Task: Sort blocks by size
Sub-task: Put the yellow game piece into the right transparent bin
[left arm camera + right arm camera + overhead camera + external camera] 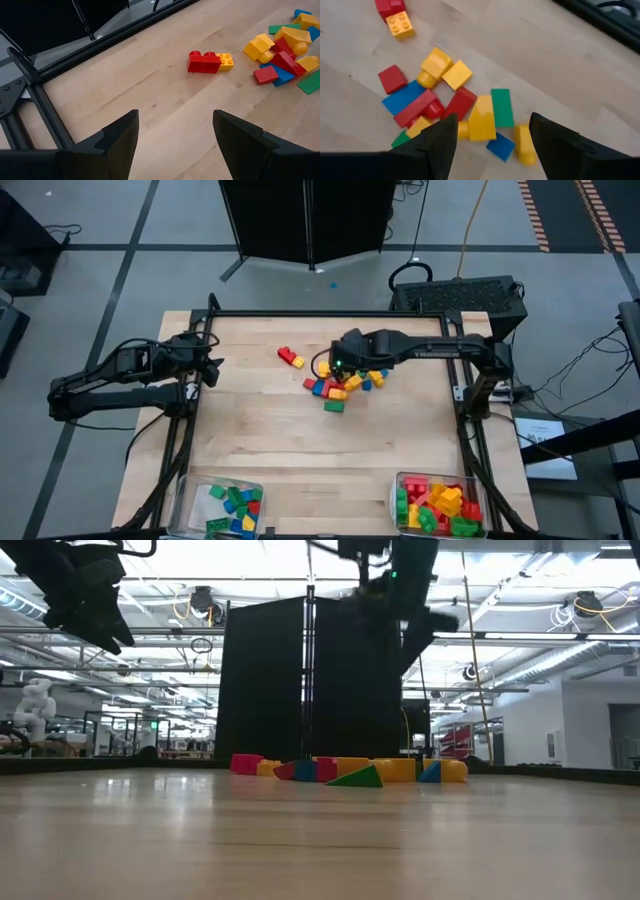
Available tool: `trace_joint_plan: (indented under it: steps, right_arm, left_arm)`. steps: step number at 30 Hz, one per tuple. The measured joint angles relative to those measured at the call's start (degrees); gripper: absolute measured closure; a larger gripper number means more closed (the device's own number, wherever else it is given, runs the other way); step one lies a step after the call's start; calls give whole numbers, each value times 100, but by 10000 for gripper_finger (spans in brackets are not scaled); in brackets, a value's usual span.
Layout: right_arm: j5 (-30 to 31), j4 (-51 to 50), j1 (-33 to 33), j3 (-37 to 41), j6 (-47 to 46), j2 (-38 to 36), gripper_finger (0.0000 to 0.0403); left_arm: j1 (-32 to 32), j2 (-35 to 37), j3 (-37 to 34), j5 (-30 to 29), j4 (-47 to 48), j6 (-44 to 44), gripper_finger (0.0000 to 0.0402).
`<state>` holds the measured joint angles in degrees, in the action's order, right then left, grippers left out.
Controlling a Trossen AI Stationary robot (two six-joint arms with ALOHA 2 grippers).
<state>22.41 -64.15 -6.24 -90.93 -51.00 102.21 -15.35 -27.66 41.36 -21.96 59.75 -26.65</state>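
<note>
Under me the counter [270, 440] is pale wood, smooth, with fine grain and a soft sheen. The blocks [465, 107] are glossy moulded plastic with studded tops. My jaws are matt black plastic. Both bins [225, 505] are clear plastic. The frame [30, 85] is dull black metal.

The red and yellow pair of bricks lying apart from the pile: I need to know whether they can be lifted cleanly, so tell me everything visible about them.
The red brick is longer, with round studs; the small yellow brick is a studded cube pressed against one end of it. Both look like glossy plastic and lie flat on the wooden table, the yellow one studs up, the red one on its side. They sit clear of the pile of blocks, on the left arm's side of it. Nothing else touches them; whether they are snapped together cannot be told.
</note>
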Motion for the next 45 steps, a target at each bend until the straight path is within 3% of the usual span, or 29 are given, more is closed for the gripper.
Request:
trace_joint_plan:
  steps: [11, 16, 27, 37, 45]
  right_arm:
    - [-1214, 1687, -412, 1630, 460, 9, 165]
    - [-1349, 1857, -442, 1941, 464, 97, 157]
    - [-1619, 2768, -417, 2022, 420, 503, 125]
    - [-1520, 2588, -467, 2015, 174, 655, 148]
    - [-1539, 2421, -453, 1901, 338, 443, 139]
  left_arm:
    - [0, -2, -103, 0, -35, 0, 146]
    - [-2, -2, -103, 0, -44, 0, 146]
    - [-1, -2, -105, 2, -55, 1, 146]
    - [0, -5, -105, 8, -55, 2, 146]
    - [0, -4, -105, 32, -50, 4, 146]
